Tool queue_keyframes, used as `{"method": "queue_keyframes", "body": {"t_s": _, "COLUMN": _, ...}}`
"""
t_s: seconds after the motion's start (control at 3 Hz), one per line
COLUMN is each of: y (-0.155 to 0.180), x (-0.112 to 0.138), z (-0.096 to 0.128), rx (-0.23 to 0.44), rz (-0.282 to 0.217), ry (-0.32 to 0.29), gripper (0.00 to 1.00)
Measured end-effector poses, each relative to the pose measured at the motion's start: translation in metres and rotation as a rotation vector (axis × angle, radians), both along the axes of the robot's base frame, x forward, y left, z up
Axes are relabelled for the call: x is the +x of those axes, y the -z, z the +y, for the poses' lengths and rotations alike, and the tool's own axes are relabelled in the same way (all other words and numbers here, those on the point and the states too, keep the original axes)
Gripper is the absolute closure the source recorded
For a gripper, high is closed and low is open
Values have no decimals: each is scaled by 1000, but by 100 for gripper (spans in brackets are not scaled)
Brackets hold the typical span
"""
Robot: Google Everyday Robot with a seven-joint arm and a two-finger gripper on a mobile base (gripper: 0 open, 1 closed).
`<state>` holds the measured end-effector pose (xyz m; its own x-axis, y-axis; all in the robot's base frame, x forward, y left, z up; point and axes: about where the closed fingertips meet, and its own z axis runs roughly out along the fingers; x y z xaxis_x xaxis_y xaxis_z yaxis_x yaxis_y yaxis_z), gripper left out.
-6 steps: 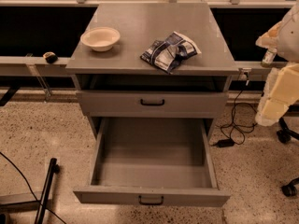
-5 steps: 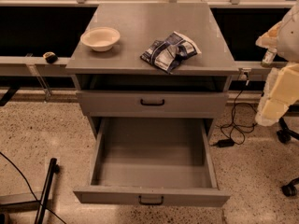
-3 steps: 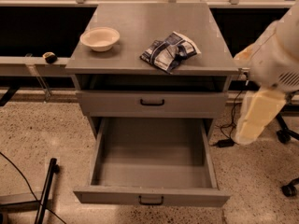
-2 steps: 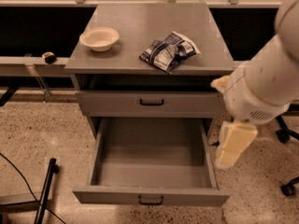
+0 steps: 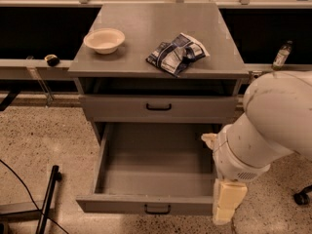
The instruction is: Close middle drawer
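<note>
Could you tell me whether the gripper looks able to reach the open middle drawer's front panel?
Probably yes: the gripper hangs by the right front corner of the middle drawer, which stands pulled out, and nothing lies between it and the front panel's black handle.

Arm w/ pincer in from far right (frame edge) to front-rt corner of middle drawer.
</note>
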<state>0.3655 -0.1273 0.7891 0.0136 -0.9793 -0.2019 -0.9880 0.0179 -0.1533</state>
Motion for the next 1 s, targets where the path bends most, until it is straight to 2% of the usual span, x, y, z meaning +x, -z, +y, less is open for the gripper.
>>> {"method": "queue_keyframes", "body": {"t_s": 0.33, "y": -1, "x": 0, "z": -1, "rx": 0, "rz": 0, "ry": 1, "gripper": 0}}
{"method": "queue_keyframes", "body": {"t_s": 0.67, "y": 23, "x": 18, "z": 3, "rx": -13, "rz": 69, "ry": -36, "gripper": 0}}
{"method": "queue_keyframes", "body": {"t_s": 1.0, "y": 101, "x": 16, "z": 31, "rx": 61, "rz": 202, "ry": -139, "gripper": 0}}
